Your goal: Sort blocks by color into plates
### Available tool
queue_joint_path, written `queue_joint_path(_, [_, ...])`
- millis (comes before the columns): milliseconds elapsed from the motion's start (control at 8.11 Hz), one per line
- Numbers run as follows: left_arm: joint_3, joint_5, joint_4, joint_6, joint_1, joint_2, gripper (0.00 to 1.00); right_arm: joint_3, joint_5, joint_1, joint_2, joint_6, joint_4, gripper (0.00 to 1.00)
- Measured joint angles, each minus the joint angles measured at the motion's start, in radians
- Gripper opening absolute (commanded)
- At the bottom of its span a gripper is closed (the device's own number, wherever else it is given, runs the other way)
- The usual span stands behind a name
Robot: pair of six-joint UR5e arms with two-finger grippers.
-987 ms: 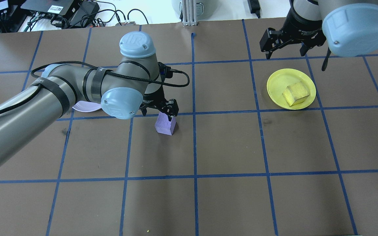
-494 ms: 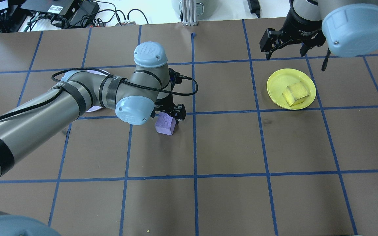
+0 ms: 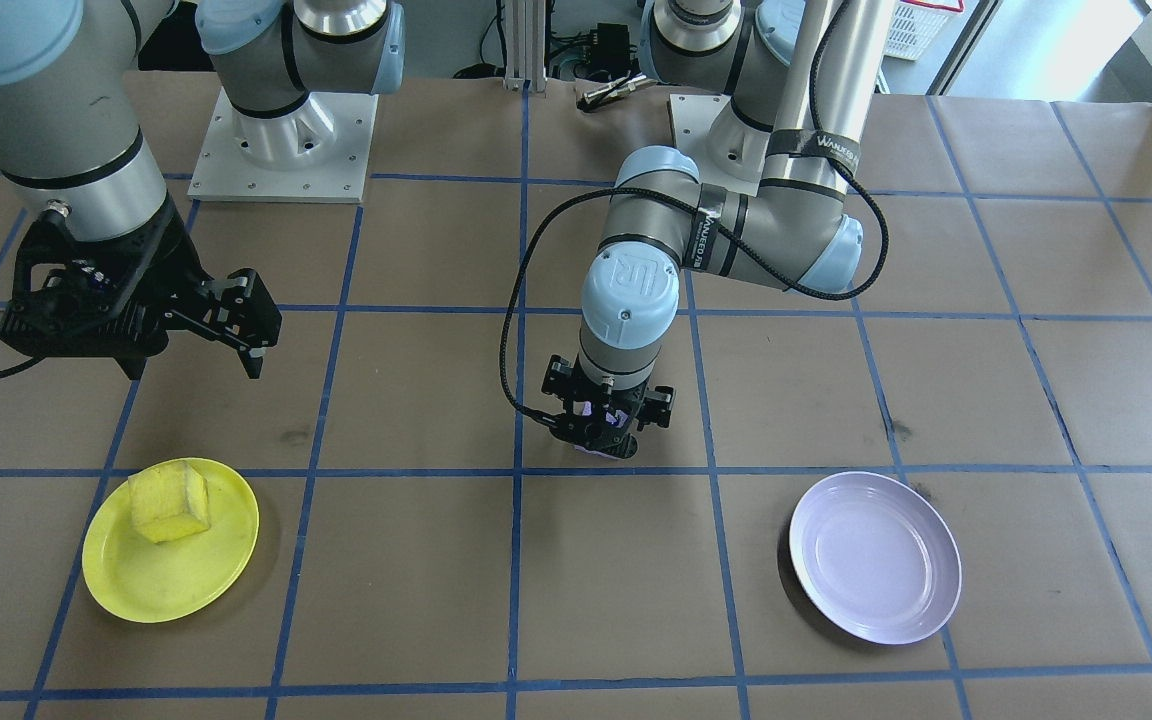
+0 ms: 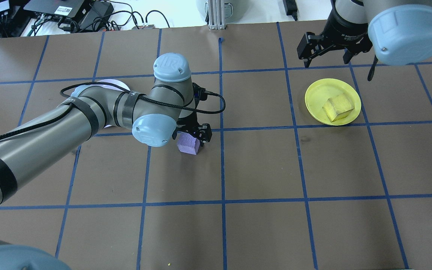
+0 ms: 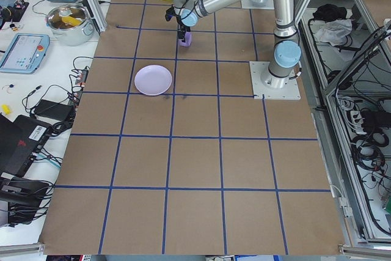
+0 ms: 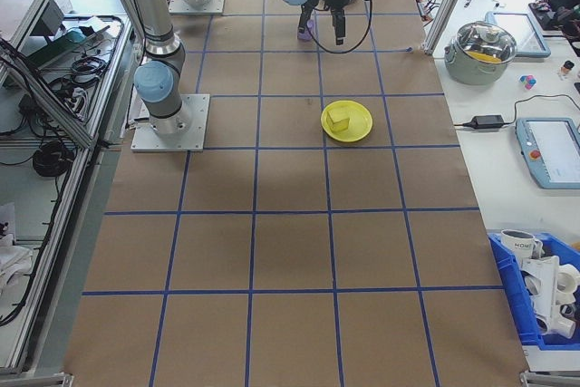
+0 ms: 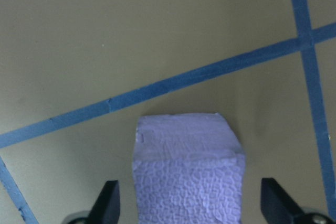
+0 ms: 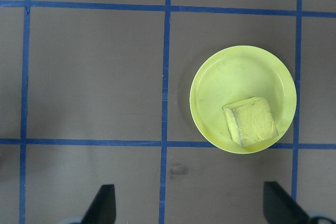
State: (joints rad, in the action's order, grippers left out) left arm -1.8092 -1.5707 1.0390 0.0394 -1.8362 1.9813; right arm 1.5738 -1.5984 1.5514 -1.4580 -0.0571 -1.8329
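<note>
At the centre of the exterior front-facing view, the left gripper (image 3: pixel 604 437) points straight down over the purple block (image 3: pixel 591 449), which is almost wholly hidden beneath it — only a sliver of purple shows. The lavender plate (image 3: pixel 875 556) lies empty, well apart toward the view's right. The yellow block (image 3: pixel 168 501) rests in the yellow plate (image 3: pixel 170 539) at the lower left. The right gripper (image 3: pixel 191 325) hangs above the table behind that plate, fingers spread and holding nothing.

In the overhead exterior view, the left gripper (image 4: pixel 191 134) sits low over the purple block (image 4: pixel 188 144), which stands on the brown table (image 4: pixel 261 168) just beside a blue tape line. The lavender plate (image 4: pixel 114 83) is mostly hidden behind the left arm. The yellow block (image 4: pixel 338 107) lies inside the yellow plate (image 4: pixel 332 101); the right gripper (image 4: pixel 326 52) is apart from it, spread wide.

In the exterior left view, the purple block (image 5: pixel 185 39) is small beneath the left arm, and the lavender plate (image 5: pixel 153 80) is nearer the camera.

In the exterior right view, the yellow plate (image 6: pixel 347 120) holds the yellow block (image 6: pixel 339 119).

In the left wrist-mounted view, the purple block (image 7: pixel 187 169) stands between the two fingertips (image 7: pixel 106 202) — a clear gap shows on each side, so the jaws are apart and not touching it.

In the right wrist-mounted view, the yellow block (image 8: pixel 250 121) sits off-centre in the yellow plate (image 8: pixel 242 98), with the fingertips (image 8: pixel 103 203) spread at the lower edge.
</note>
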Motion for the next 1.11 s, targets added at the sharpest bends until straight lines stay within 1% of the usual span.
queue_joint_path(123, [0.000, 0.001, -0.009, -0.005, 0.000, 0.004, 0.61, 0.000, 0.000, 0.000, 0.000, -0.001, -0.001, 1.00])
queue_joint_path(247, [0.000, 0.001, -0.020, -0.008, 0.000, 0.007, 0.40, 0.000, 0.000, 0.000, 0.000, -0.001, -0.002, 1.00])
queue_joint_path(370, [0.000, 0.001, -0.027, -0.009, 0.000, 0.009, 0.09, 0.000, -0.002, -0.001, 0.001, -0.002, -0.003, 1.00])
queue_joint_path(494, [0.002, 0.001, -0.029, -0.010, 0.002, 0.009, 0.00, 0.000, -0.003, -0.001, 0.002, -0.002, -0.003, 1.00])
queue_joint_path(864, [0.014, -0.002, -0.014, -0.010, 0.012, -0.001, 0.00, 0.000, -0.008, -0.001, 0.002, -0.005, -0.003, 1.00])
queue_joint_path(987, [0.028, -0.003, 0.012, -0.010, 0.028, -0.009, 0.00, 0.000, -0.010, -0.001, 0.002, -0.005, -0.003, 1.00])
queue_joint_path(1110, [0.070, -0.002, 0.058, -0.010, 0.059, -0.012, 0.00, 0.000, -0.011, -0.001, 0.002, -0.006, -0.003, 1.00])
